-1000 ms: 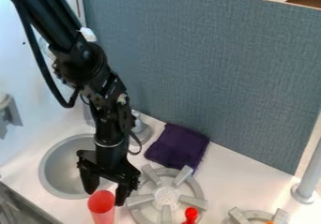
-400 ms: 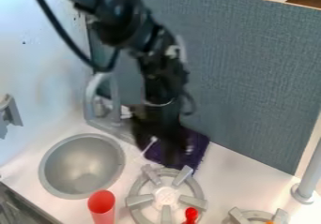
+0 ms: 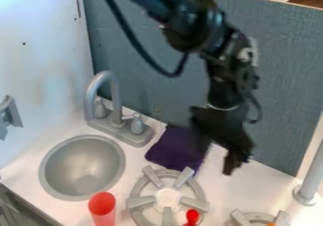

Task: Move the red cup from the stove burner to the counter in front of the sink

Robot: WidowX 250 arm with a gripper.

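Black two-finger gripper (image 3: 217, 157) has swung right from the red round-mouthed cup (image 3: 103, 210), unmoved at lower left; I see fingers spread, nothing grasped, near the purple fabric cloth (image 3: 172, 149), centre frame

Bright, diffuse light washes out the wall (image 3: 41, 14) at upper left; soft highlights edge the faucet (image 3: 115, 102) at left centre.

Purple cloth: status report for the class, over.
End effector open, holding nothing, near purple cloth. Cloth on counter. Possible obstructions: burner in front, partition behind.
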